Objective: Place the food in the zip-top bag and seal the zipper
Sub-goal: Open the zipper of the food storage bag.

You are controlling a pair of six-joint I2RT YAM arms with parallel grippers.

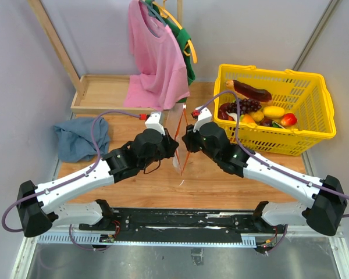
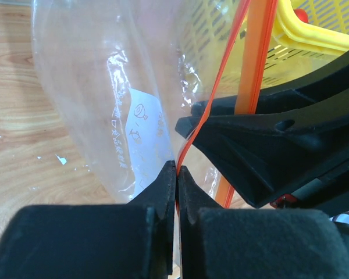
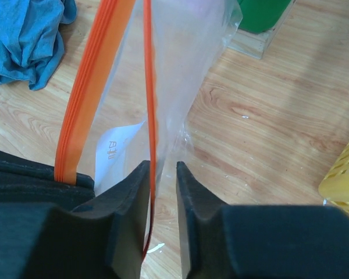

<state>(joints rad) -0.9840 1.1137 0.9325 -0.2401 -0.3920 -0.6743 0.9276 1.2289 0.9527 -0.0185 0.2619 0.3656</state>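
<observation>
The clear zip-top bag (image 1: pixel 179 131) stands upright between my two grippers at the table's middle. Its white label (image 2: pixel 142 133) and red zipper strip (image 2: pixel 212 99) show in the left wrist view. My left gripper (image 2: pixel 177 170) is shut on the thin red zipper edge. My right gripper (image 3: pixel 163 165) is slightly open, with the red strip (image 3: pixel 148 87) lying against its left finger and a gap to the other. The bag looks empty. The food (image 1: pixel 262 110), which includes grapes, a lemon and an apple, lies in the yellow basket (image 1: pixel 314 131). I see a white slider at the far end of the zipper.
A blue cloth (image 1: pixel 81 136) lies at the left. A wooden tray (image 1: pixel 102 93) sits at the back left. Pink (image 1: pixel 154 52) and green shirts hang behind the bag. The basket stands behind the right arm.
</observation>
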